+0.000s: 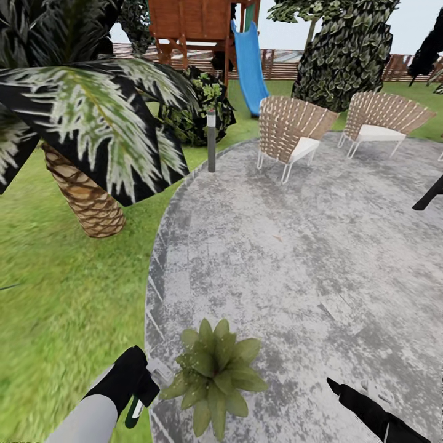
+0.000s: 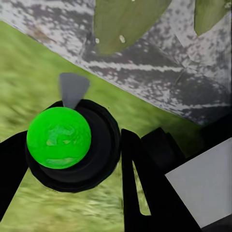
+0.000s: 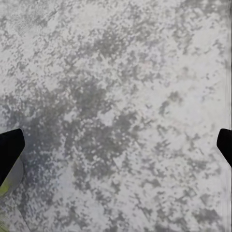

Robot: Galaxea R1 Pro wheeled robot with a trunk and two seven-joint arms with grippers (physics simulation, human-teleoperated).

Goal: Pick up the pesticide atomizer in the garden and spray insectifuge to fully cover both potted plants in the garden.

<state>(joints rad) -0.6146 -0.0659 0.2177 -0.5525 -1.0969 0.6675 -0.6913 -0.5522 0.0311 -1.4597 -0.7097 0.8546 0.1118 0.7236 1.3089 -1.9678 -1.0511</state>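
A potted plant [image 1: 215, 375], a low rosette of pointed dull-green leaves, sits at the near edge of the round grey paved patch [image 1: 295, 246] in the garden. Just left of it, over the lawn's border, my left gripper [image 1: 143, 389] is shut on the pesticide atomizer [image 1: 159, 373], whose whitish head points at the leaves. In the left wrist view the atomizer [image 2: 72, 145] is a black round body with a bright green ball on top, and a small grey cone aims at the paving and leaf tips [image 2: 125, 19]. My right gripper [image 1: 351, 395] hangs open over bare paving, fingertips [image 3: 9, 154] wide apart.
A big palm [image 1: 92, 203] stands on the lawn [image 1: 61, 295] at the left. A short grey post [image 1: 211, 138], a dark bush and a blue slide [image 1: 249, 61] lie beyond the patch, and two wicker chairs stand on its far side. A brown slatted fence runs behind.
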